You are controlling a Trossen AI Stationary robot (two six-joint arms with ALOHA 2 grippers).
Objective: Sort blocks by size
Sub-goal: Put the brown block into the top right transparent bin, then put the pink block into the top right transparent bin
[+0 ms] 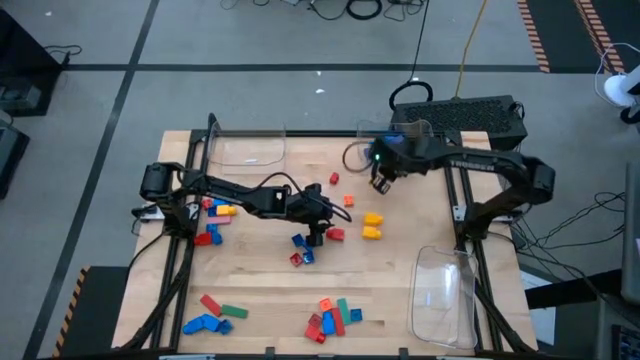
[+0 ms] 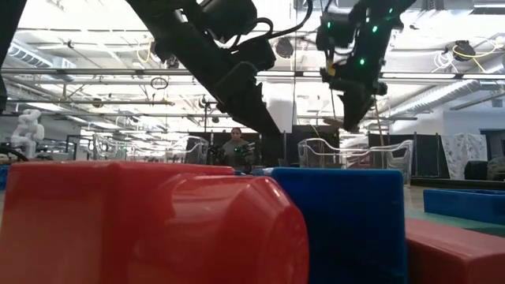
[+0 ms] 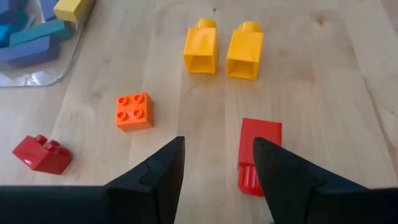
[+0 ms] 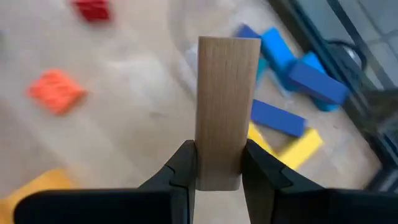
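right gripper [image 4: 217,165]: clamped on a plain wooden block [image 4: 227,109], held by its lower end between both fingers; block stands upright out of the jaws, most of its length free above the grip
right arm pose: reaches in from the table's right side toward the far middle; gripper [image 1: 383,180] raised off the board, near a clear tray [image 1: 250,150] at the far edge; low view shows it hanging well above the surface
left gripper [image 3: 217,165]: open, nothing between the fingers; low over the wood mid-table [image 1: 318,232]
left arm pose: stretched from the left edge across to the centre; wrist pitched down at the table
under left gripper: red brick [image 3: 258,155] just beside one finger, not touching as far as I can tell; orange brick [image 3: 134,111] and a small red brick [image 3: 42,154] off to the other side; two yellow bricks [image 3: 222,51] side by side further on
other blocks: loose clusters near the left edge [image 1: 215,210] and along the near edge [image 1: 330,318]; second clear tray [image 1: 445,295] near the right corner
handling, judged: wooden block rigid, light, smooth-faced; end grip leaves a long lever, could pivot if bumped; plastic bricks stiff, light, slick; take across flat side walls, not over the studs
risk, judged: red brick sits off-centre to the open jaws; needs re-centring before closing
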